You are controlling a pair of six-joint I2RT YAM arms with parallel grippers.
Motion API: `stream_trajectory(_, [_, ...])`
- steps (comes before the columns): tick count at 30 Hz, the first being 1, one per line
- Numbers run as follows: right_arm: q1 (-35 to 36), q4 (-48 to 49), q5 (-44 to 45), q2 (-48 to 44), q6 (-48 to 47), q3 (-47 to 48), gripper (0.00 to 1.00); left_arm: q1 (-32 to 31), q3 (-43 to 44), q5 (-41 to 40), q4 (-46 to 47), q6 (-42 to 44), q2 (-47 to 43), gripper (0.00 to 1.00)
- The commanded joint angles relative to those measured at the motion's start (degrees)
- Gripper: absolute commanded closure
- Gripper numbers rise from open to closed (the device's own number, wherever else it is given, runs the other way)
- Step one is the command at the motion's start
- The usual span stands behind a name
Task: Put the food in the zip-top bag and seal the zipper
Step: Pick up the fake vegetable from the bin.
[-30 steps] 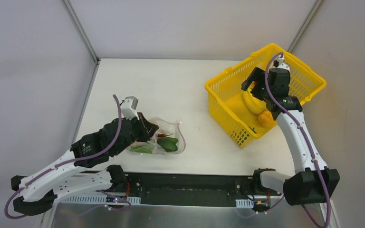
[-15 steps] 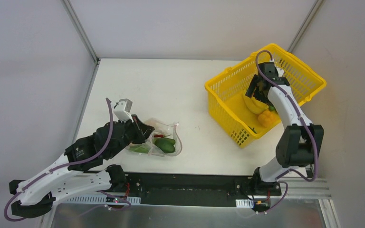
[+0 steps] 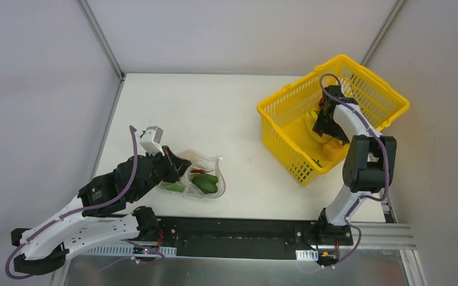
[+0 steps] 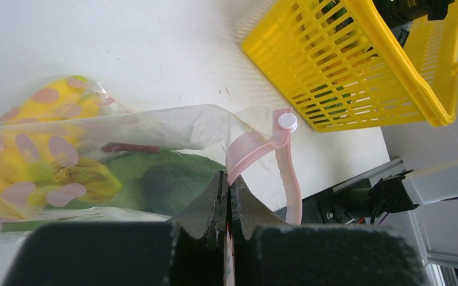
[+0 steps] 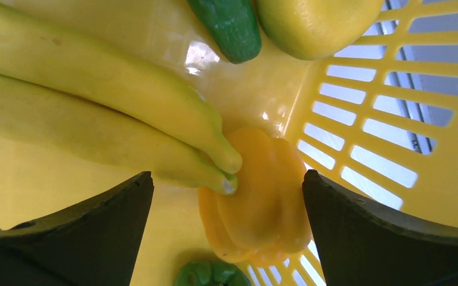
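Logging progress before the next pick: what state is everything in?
left gripper: shut on zipper.
zipper: unsealed.
bag: on table, partly filled, mouth open.
right gripper: open, over orange pepper.
orange pepper: loose in basket.
bananas: loose in basket.

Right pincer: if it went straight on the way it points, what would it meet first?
Probably the orange pepper, centred between its open fingers; the banana bunch overlaps it, so depth is unclear.

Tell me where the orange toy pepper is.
Right wrist view: the orange plastic toy pepper lies in the yellow mesh basket on the table's right, under the open right gripper, touching the yellow banana bunch.
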Motion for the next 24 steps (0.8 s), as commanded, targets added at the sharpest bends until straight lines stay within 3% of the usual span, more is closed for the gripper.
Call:
stream_trajectory(1, [-1.2,0.9,-5.4,0.9,-0.1,-1.7,0.05,0.6,0.2,-1.5,1.2,1.1,0.5,0.98])
stream_trajectory(14, [-0.8,3.3,-22.3,-3.9,2.0,-3.5,0.46,0.7,0.9,-1.2,1.9,0.8,3.6,0.98])
stream_trajectory(20, [-0.3,5.8,-31.9,-7.6,3.1,-5.5,0.47,0.7,1.6,-0.6,2.1,0.6,5.4,0.98])
stream_trajectory(24, [2.2,5.6,-32.5,-7.1,2.4,-5.4,0.38,0.7,1.8,0.2,2.5,0.2,6.3,0.98])
